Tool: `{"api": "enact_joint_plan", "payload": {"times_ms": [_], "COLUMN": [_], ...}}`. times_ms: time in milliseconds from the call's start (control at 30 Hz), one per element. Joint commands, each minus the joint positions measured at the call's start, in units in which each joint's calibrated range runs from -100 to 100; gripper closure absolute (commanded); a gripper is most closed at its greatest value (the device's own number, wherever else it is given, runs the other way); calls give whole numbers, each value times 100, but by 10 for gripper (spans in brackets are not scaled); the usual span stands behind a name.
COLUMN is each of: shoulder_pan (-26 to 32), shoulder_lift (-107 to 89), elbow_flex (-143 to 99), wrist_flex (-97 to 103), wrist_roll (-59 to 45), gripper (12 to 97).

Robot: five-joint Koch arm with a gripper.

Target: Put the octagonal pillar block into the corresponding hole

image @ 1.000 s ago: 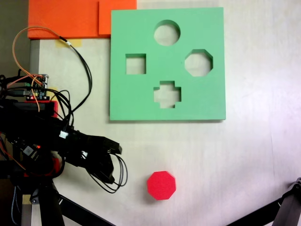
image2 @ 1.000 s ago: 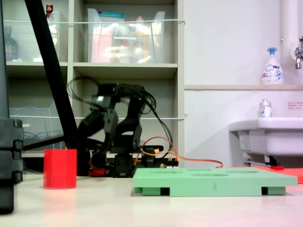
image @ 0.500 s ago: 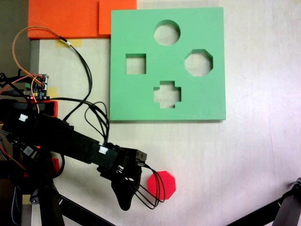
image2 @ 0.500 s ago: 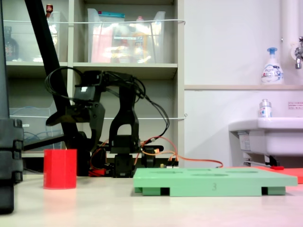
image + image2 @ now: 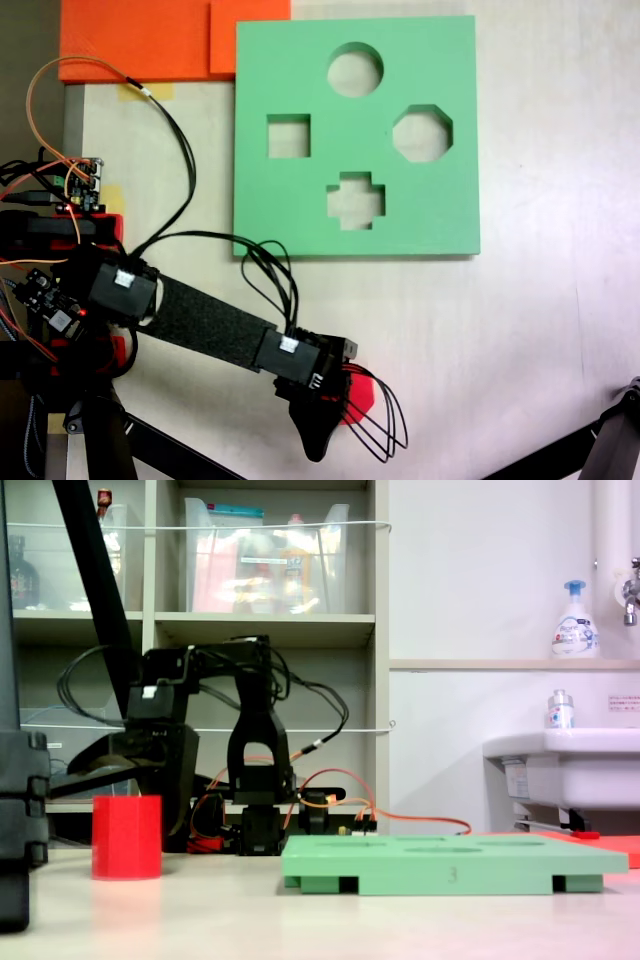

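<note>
1. Black plastic claw (image 5: 335,415) overlaps the octagonal pillar block (image 5: 362,398) in a fixed view from above, covering most of its red top; its jaws are spread
2. From the side, the octagonal pillar block (image 5: 127,837) stands upright on the desk (image 5: 300,920), with the claw (image 5: 88,778) reaching down behind it and apparently not yet around it
3. A second ago the arm was folded back near its base; half a second ago it reached just beside the block; now it is stretched out over it, so the approach looks nearly done and the grasp is the step in hand
4. Well apart, the green foam board (image 5: 280,210) lies flat, and the corresponding hole (image 5: 422,133) on its right side is empty
5. After grasping, the block must be carried across the desk to that eight-sided cutout
</note>
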Motion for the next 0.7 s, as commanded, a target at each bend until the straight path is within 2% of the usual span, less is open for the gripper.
{"api": "enact_joint_plan", "payload": {"times_ms": [0, 467, 600, 667], "shoulder_pan": [0, 29, 34, 34], "shoulder_lift": [122, 1086, 1099, 1141], "elbow_flex": [430, 789, 819, 819], "wrist_flex": [-76, -86, -153, -211], "wrist_roll": [-24, -132, -200, -200], "gripper": [132, 134, 274, 314]}}
